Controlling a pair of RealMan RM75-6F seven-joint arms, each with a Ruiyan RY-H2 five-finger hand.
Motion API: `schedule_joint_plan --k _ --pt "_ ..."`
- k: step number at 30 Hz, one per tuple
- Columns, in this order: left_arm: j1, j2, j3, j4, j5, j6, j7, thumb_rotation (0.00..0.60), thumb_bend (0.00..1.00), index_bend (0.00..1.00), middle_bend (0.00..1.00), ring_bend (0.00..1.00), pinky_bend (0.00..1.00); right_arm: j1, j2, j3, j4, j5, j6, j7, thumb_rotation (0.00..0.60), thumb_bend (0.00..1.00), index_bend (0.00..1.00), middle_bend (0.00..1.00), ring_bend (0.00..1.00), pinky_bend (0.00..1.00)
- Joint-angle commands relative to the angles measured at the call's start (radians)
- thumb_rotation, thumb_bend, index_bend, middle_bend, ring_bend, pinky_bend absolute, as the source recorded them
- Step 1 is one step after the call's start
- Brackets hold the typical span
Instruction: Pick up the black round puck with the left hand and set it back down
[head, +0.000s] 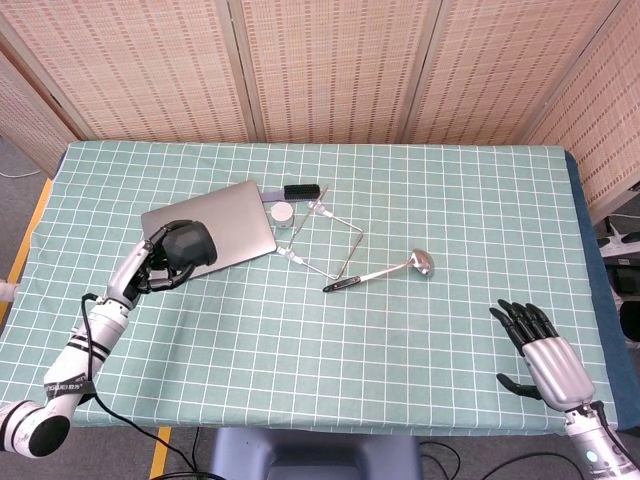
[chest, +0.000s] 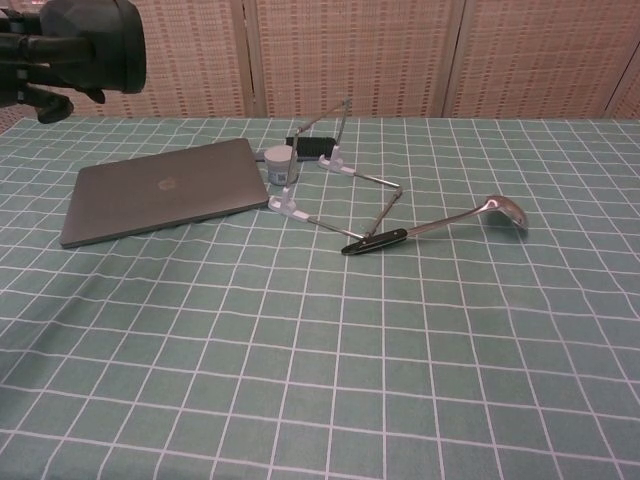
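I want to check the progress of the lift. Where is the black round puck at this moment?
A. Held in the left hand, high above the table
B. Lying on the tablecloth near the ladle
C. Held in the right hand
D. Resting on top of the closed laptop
A: the left hand grips the black round puck well above the tablecloth, as the chest view shows.

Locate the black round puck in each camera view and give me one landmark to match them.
Head view: the black round puck is held in the left hand, overlapping the laptop's near edge, left of centre.
Chest view: the puck sits in the top-left corner, lifted high.
Shared landmark: the closed grey laptop.
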Motion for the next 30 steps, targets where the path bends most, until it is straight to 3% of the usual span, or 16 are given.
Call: schedule_joint_plan --k 1,6,9,10,14,15,19,20,22,25,30 --pt "0.04 0.024 -0.023 0.088 0.037 -0.099 0.095 0.6 0.86 0.83 0.84 0.62 0.77 0.0 0.0 -0.001 0.0 0.0 -0.001 -0.001 0.6 0.12 0.0 0.0 0.0 0.0" --pt "0.009 0.034 0.026 0.102 -0.031 -0.203 0.309 0.6 0.87 0.83 0.85 0.63 0.78 -0.002 0.004 -0.002 0.0 -0.005 0.005 0.007 0.6 0.12 0.0 0.0 0.0 0.0" --pt "-0.023 0.035 0.141 0.186 0.032 -0.183 0.757 0.6 0.88 0.83 0.85 0.64 0.79 -0.004 0.008 0.0 0.003 -0.002 0.01 -0.001 0.6 0.12 0.0 0.0 0.0 0.0" --pt "-0.029 0.015 0.17 0.2 0.002 -0.172 0.928 0.6 0.88 0.83 0.85 0.64 0.79 -0.008 0.001 0.009 0.008 0.005 0.021 -0.023 0.6 0.12 0.0 0.0 0.0 0.0" --pt "-0.119 0.017 0.274 0.13 -0.27 -0.261 1.355 0.6 0.88 0.84 0.85 0.65 0.8 -0.014 -0.009 0.015 0.006 0.017 0.026 -0.043 0.6 0.12 0.0 0.0 0.0 0.0" --pt "-0.146 0.011 0.306 0.114 -0.339 -0.238 1.471 0.6 0.88 0.84 0.85 0.65 0.8 -0.014 -0.008 0.015 0.005 0.017 0.027 -0.043 0.6 0.12 0.0 0.0 0.0 0.0" --pt "-0.184 -0.014 0.35 0.082 -0.466 -0.135 1.671 0.6 0.87 0.84 0.85 0.64 0.79 -0.015 -0.009 0.015 0.005 0.015 0.029 -0.044 0.6 0.12 0.0 0.0 0.0 0.0" --pt "-0.206 -0.055 0.38 0.065 -0.547 0.013 1.861 0.6 0.87 0.84 0.84 0.64 0.78 -0.016 -0.009 0.016 0.005 0.015 0.031 -0.046 0.6 0.12 0.0 0.0 0.0 0.0" --pt "-0.22 -0.135 0.38 0.034 -0.692 0.269 2.12 0.6 0.87 0.84 0.84 0.64 0.78 -0.02 -0.014 0.02 0.01 0.016 0.04 -0.07 0.6 0.12 0.0 0.0 0.0 0.0" --pt "-0.228 -0.186 0.313 -0.014 -0.85 0.357 2.21 0.6 0.87 0.84 0.84 0.64 0.78 -0.021 -0.016 0.021 0.009 0.015 0.042 -0.073 0.6 0.12 0.0 0.0 0.0 0.0" --pt "-0.214 -0.141 0.259 -0.061 -0.834 0.276 2.12 0.6 0.86 0.84 0.85 0.64 0.77 -0.019 -0.009 0.016 0.005 0.01 0.036 -0.062 0.6 0.12 0.0 0.0 0.0 0.0"
